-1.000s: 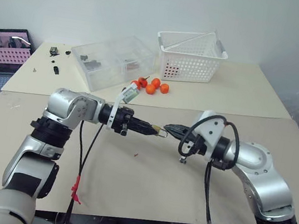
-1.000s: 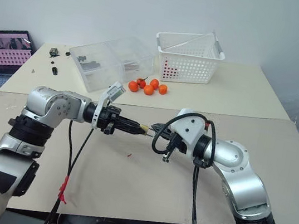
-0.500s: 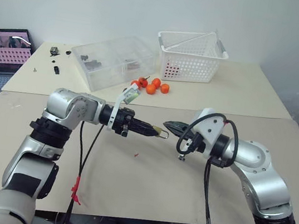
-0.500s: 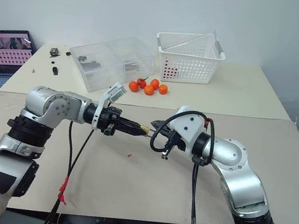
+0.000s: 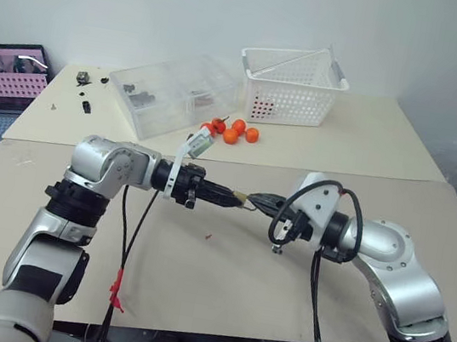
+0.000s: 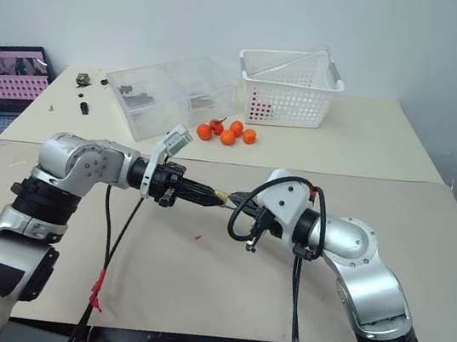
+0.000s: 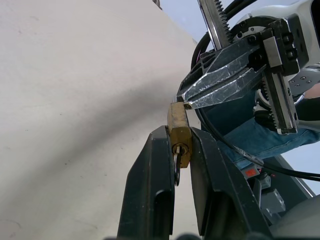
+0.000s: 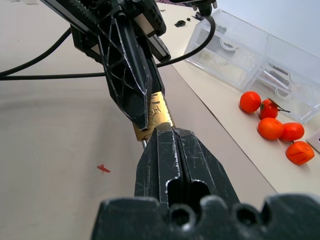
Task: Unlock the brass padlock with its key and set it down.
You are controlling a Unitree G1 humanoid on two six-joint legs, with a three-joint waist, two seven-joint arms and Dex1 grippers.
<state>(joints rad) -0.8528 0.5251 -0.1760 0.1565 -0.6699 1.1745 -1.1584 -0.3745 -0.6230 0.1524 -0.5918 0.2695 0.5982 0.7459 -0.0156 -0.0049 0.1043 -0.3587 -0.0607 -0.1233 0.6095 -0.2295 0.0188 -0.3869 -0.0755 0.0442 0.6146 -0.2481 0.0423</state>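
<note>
The left gripper (image 7: pixel 181 165) pinches a small rectangular brass padlock (image 7: pixel 179 131) in the air above the beige bench (image 5: pixel 220 282). The right gripper (image 8: pixel 165 131), fingers pressed together, touches the padlock's far end.

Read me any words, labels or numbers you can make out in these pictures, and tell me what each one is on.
No text here can be read for certain.
brass padlock: stamped marks on its side, too small and partly covered to read.
laptop: screen shows a pink picture, no readable words.
white basket and clear plastic box: no labels visible.
</note>
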